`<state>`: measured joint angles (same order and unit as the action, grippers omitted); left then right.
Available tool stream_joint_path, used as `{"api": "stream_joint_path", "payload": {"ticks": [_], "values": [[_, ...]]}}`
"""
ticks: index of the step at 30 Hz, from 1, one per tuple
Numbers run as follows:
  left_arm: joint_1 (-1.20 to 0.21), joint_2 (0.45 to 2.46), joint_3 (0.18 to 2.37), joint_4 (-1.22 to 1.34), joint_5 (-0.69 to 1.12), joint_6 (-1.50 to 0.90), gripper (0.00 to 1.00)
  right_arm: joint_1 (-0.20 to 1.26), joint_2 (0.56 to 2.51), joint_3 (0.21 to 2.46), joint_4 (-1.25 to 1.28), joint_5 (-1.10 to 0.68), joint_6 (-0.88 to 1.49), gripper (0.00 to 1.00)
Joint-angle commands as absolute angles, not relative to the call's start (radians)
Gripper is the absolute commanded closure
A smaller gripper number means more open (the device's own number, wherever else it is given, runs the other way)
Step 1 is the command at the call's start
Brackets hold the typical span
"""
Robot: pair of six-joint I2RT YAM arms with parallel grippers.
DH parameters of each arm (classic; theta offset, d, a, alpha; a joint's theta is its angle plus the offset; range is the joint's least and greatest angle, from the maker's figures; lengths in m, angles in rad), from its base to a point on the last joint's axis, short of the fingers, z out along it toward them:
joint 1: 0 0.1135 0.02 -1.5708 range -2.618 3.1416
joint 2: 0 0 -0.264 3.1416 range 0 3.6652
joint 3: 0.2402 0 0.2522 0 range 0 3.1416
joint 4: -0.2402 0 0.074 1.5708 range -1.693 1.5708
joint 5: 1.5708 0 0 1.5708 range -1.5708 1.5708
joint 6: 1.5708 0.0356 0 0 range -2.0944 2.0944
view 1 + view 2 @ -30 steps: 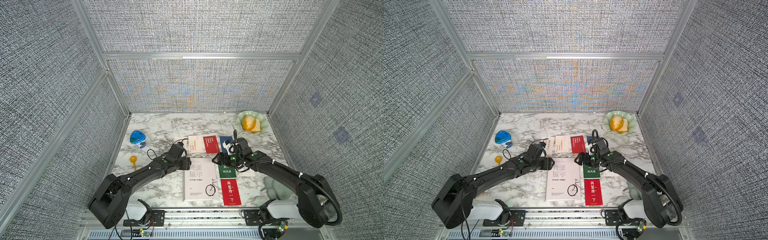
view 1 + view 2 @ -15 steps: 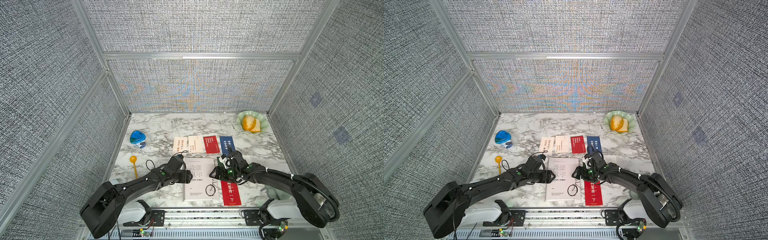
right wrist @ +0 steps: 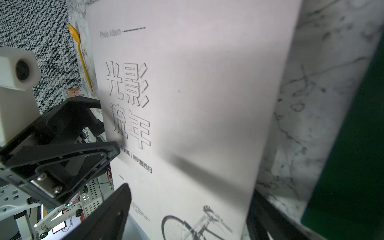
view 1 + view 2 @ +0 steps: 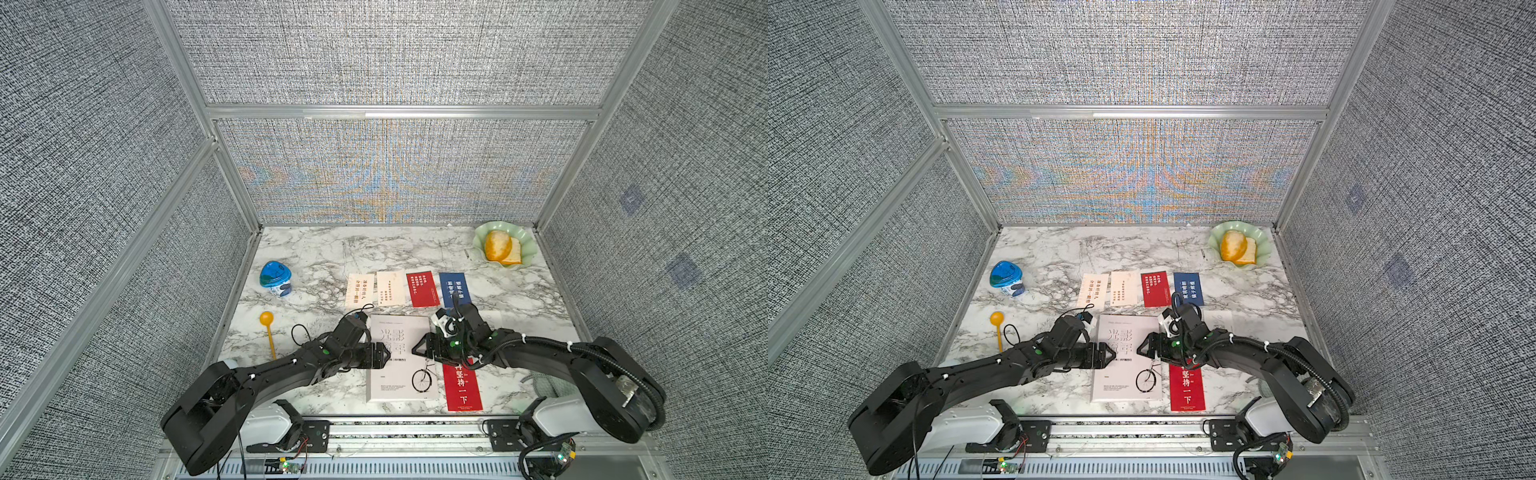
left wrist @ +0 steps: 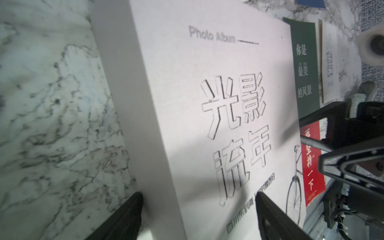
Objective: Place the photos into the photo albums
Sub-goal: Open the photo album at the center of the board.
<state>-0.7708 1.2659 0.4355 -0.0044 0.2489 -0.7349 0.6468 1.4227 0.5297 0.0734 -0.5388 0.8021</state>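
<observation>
The photo album [image 4: 401,374] lies shut near the table's front, a white book with grey characters and a bicycle drawing; it also shows in the other top view [image 4: 1125,374]. My left gripper [image 4: 387,359] is open at its left edge, one finger by the spine [image 5: 116,83], one over the cover. My right gripper [image 4: 417,352] is open at its right edge [image 3: 268,104]. Photos lie behind it: two cream cards [image 4: 359,289] [image 4: 390,288], a red card [image 4: 423,289], a blue card [image 4: 455,286]. A long red card [image 4: 463,388], a green card [image 5: 305,62] and a white card [image 5: 330,62] lie to its right.
A blue-lidded cup [image 4: 275,278] and a yellow spoon [image 4: 268,332] are at the left side. A green plate [image 4: 525,245] with food sits in the back right corner. Grey walls close in the table on three sides.
Both arms came forward from the album's back corners to the middle of its side edges. The left jaws opened wider. The blue card is uncovered now.
</observation>
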Motion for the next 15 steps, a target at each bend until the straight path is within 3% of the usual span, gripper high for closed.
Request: {"api": "stream_joint_path", "payload": {"ticks": [1, 15], "values": [[-0.771, 1.283, 0.432, 0.020, 0.300, -0.755, 0.14, 0.646, 1.425, 0.532, 0.104, -0.547, 0.831, 0.15], [-0.772, 1.246, 0.459, -0.043, 0.257, -0.747, 0.18, 0.625, 1.349, 0.632, -0.005, -0.580, 0.800, 0.22]]}}
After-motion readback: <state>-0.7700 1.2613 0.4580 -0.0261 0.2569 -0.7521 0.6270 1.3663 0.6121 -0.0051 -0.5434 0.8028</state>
